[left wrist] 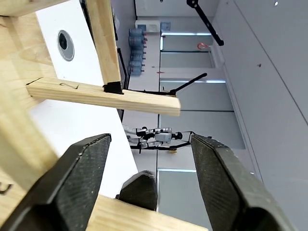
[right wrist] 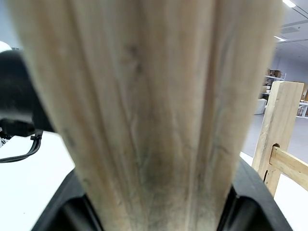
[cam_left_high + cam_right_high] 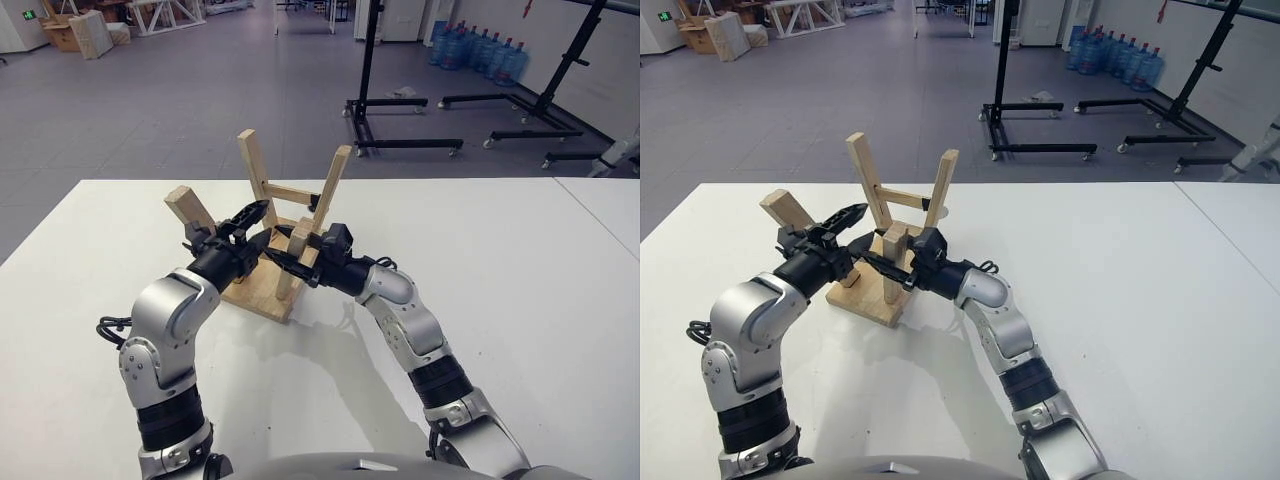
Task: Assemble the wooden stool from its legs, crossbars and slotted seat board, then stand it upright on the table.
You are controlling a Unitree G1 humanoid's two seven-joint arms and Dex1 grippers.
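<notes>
Pinching the upright near leg [image 3: 289, 280], the right gripper [image 3: 290, 256] holds it while the left gripper [image 3: 255, 228] hovers just left, fingers [image 1: 86, 168] spread.

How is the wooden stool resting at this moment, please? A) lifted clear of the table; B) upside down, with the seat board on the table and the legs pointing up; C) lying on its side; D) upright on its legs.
B: the seat board lies flat on the table and the legs rise from it.
</notes>
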